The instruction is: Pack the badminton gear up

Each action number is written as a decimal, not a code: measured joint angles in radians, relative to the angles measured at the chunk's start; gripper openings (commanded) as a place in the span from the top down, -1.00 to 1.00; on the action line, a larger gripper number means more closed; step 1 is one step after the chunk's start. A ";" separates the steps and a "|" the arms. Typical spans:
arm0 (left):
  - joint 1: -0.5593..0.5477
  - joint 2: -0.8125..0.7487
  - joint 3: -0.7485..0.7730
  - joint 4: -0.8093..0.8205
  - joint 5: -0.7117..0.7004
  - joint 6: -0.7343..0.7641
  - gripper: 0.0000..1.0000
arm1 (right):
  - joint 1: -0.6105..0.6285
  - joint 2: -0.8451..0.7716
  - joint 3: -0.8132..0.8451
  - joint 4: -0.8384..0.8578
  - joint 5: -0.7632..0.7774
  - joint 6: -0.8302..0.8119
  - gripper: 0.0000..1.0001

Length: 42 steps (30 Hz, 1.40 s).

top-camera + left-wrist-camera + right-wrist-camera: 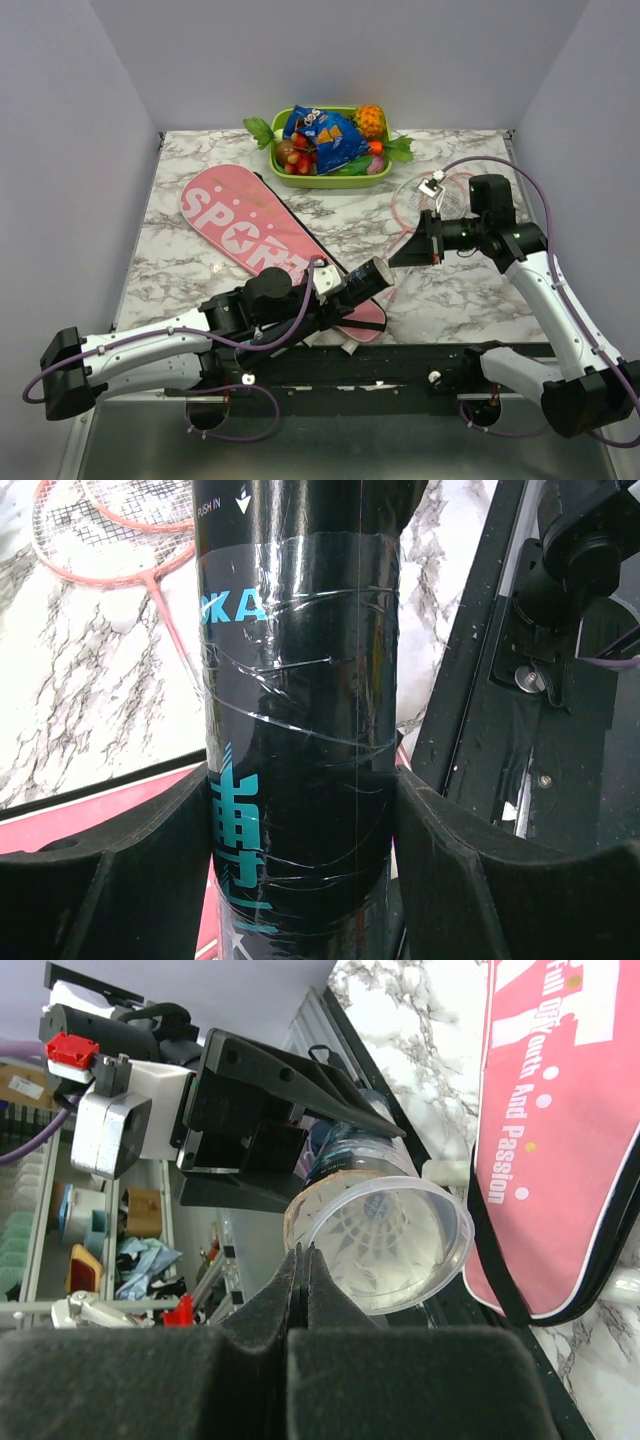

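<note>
My left gripper (340, 285) (300, 810) is shut on the long black tube (362, 277) (300, 680) and holds it over the near end of the pink "SPORT" bag (250, 225) (560, 1140), its mouth pointing right. My right gripper (398, 257) (302, 1252) is shut, pinching the rim of the tube's clear lid (390, 1245), which sits tilted off the tube's mouth. A white shuttlecock (380, 1235) shows inside the tube. Two pink-framed rackets (440, 200) (110, 530) lie on the table at the right, behind my right gripper.
A green tray (283, 172) with toy fruit and a blue snack packet (325, 135) stands at the back middle. The black rail (420, 362) runs along the table's near edge, under both arms.
</note>
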 measured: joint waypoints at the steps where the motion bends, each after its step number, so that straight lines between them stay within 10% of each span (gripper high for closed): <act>1: 0.000 -0.003 0.000 0.000 0.000 0.000 1.00 | 0.005 0.003 0.006 -0.012 0.000 -0.007 0.99; 38: -0.016 -0.027 -0.010 -0.002 -0.010 0.001 1.00 | 0.123 0.049 0.053 -0.111 0.000 -0.066 0.99; 42: -0.019 -0.031 -0.011 -0.003 -0.011 0.004 1.00 | 0.129 0.049 0.053 -0.114 -0.006 -0.072 0.67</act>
